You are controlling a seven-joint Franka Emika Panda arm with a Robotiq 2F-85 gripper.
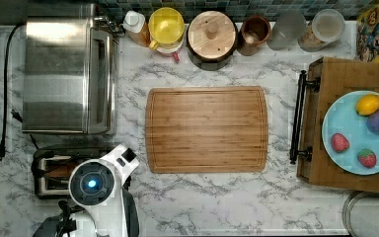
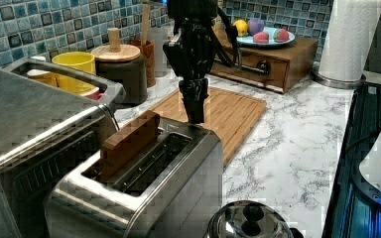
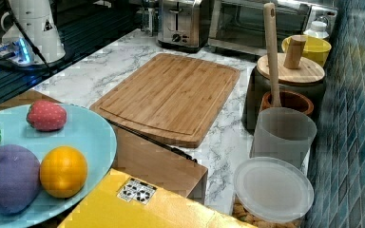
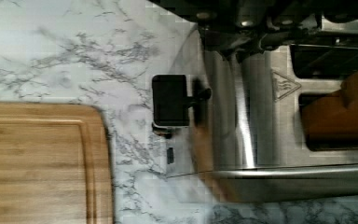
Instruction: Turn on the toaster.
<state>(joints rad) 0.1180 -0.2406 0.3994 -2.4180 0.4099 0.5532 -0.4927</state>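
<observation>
The toaster (image 2: 144,188) is a small brushed-steel box at the front of the left view, with a brown slice of bread (image 2: 128,143) standing in one of its two slots. My gripper (image 2: 196,113) points straight down with its fingers together, its tip just above the toaster's end nearest the cutting board. The wrist view looks down on the toaster (image 4: 265,121), with its black lever (image 4: 170,100) sticking out over the marble. In the top view my arm (image 1: 98,185) covers part of the toaster (image 1: 49,170). The right view has the toaster (image 3: 180,21) at the far end of the counter.
A large steel toaster oven (image 1: 64,74) stands beside the toaster. A wooden cutting board (image 1: 206,129) lies mid-counter. Jars and cups (image 1: 212,37) line the tiled wall. A plate of toy fruit (image 1: 360,131) rests on a wooden box. A steel kettle (image 2: 250,223) sits close to the toaster.
</observation>
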